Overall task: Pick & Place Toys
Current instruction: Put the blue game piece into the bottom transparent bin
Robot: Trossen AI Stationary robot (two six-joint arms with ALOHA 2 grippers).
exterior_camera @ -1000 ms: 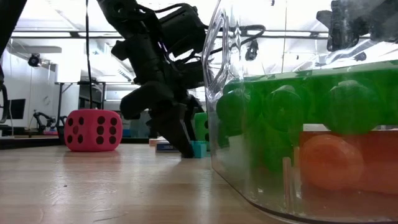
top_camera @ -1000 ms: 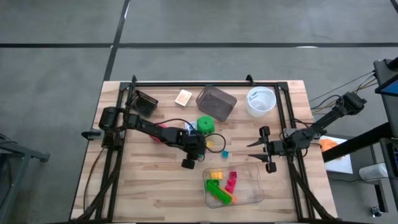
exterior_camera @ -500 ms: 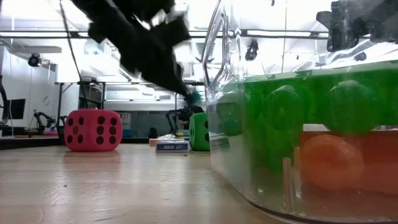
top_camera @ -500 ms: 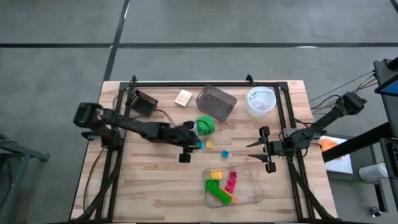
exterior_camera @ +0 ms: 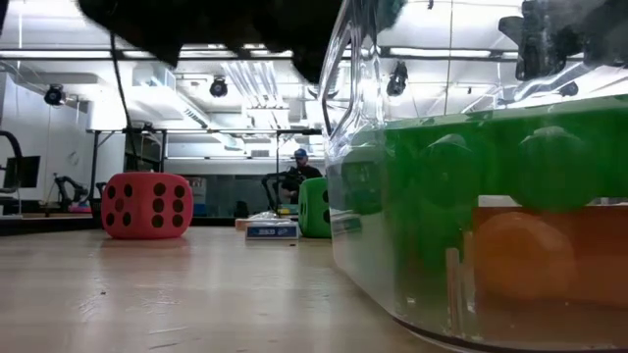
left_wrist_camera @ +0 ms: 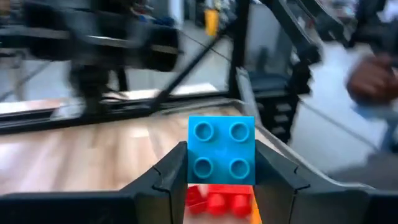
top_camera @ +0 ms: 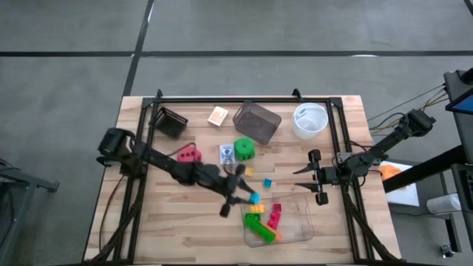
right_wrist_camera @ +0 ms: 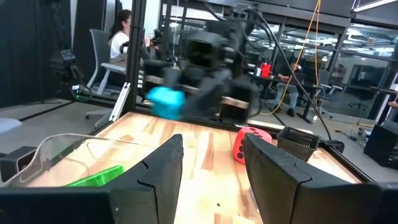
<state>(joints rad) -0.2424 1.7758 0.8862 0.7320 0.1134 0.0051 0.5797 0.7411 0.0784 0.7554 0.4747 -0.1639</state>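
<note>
Left gripper [left_wrist_camera: 221, 180] clamped on teal brick [left_wrist_camera: 221, 151] above clear tray [top_camera: 299, 230]; right gripper [top_camera: 307, 178] agape; no legible writing.

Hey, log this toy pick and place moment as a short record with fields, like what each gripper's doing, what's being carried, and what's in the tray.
left gripper: shut on teal brick, above the clear tray's far edge
right gripper: open, waiting at the table's right side
tray contents: green, yellow, pink and orange bricks
on table: red die, green die, card pack, small teal brick
</note>
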